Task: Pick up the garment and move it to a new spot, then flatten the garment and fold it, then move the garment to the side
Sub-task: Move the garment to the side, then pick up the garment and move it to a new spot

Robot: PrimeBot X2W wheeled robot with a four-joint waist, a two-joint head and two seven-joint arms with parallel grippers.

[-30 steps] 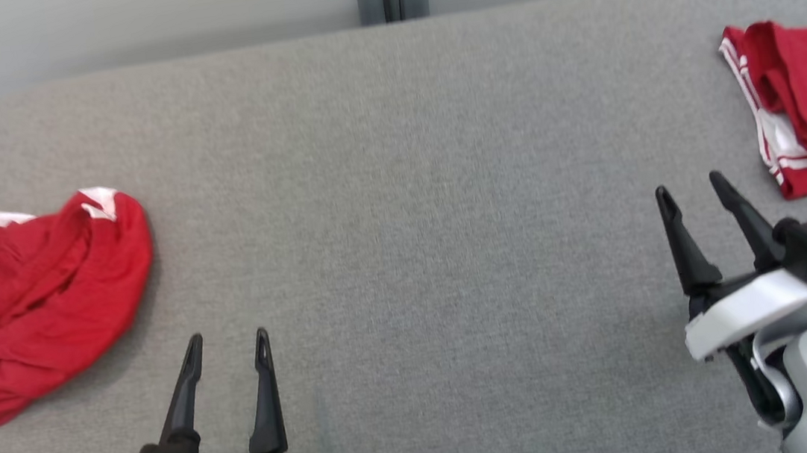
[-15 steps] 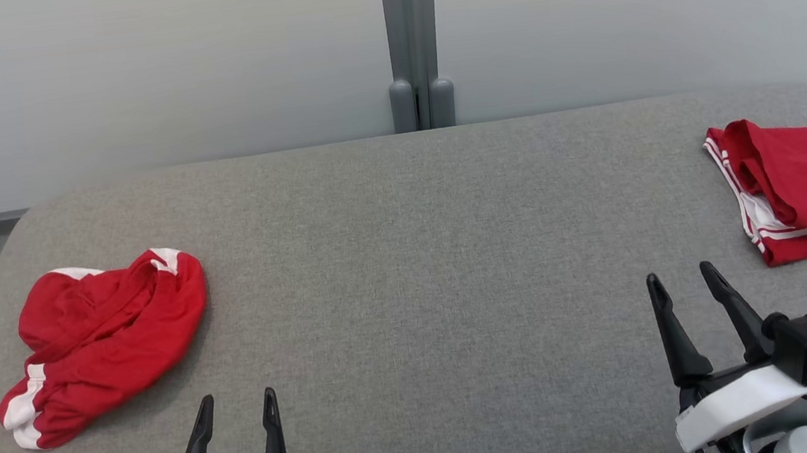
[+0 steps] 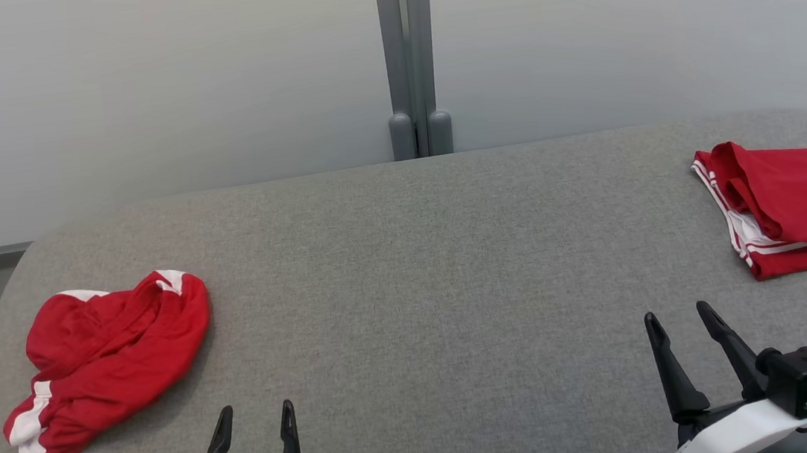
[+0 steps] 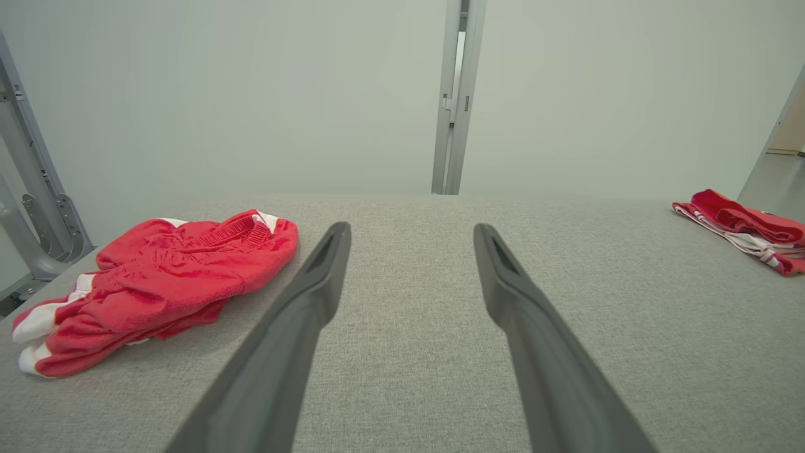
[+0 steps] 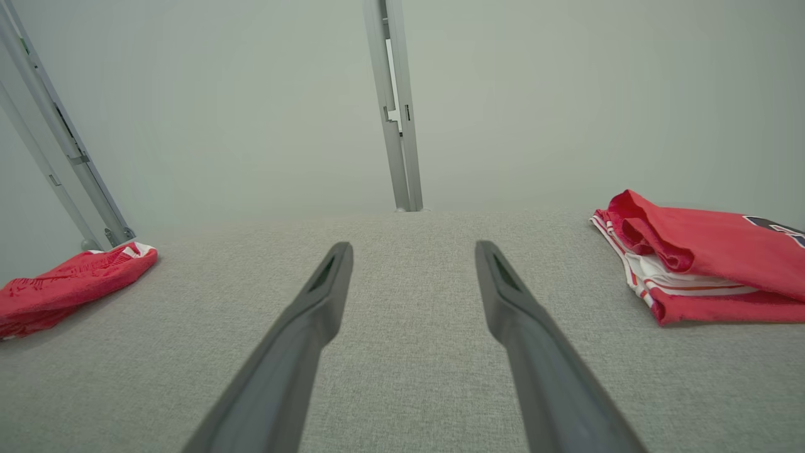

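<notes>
**Evidently, nothing is held yet**

The left gripper [image 3: 257,408] and right gripper [image 3: 677,312] are seen spread and empty above the table [image 3: 425,292], presumably readied for a reach. The garment [image 3: 106,359] is found crumpled near the left edge. A folded jersey [image 3: 791,204] (likely finished) is set far right. The grey fabric top is backed by a pale wall [image 3: 149,88] and a post [image 3: 409,53].

A grey double post [image 3: 409,53] stands upright against the pale, plain wall panels [image 3: 133,82], one panel on each side of it. Directly in front of the post's foot begins the bench [image 3: 421,254], covered in grey woven fabric, its far corners rounded to the left and right of the post. Well left of the post, beyond the bench's edge, a slanted grey metal frame [image 5: 78,157] leans, carrying small brackets. The light is soft and even, leaving only faint shadows.
</notes>
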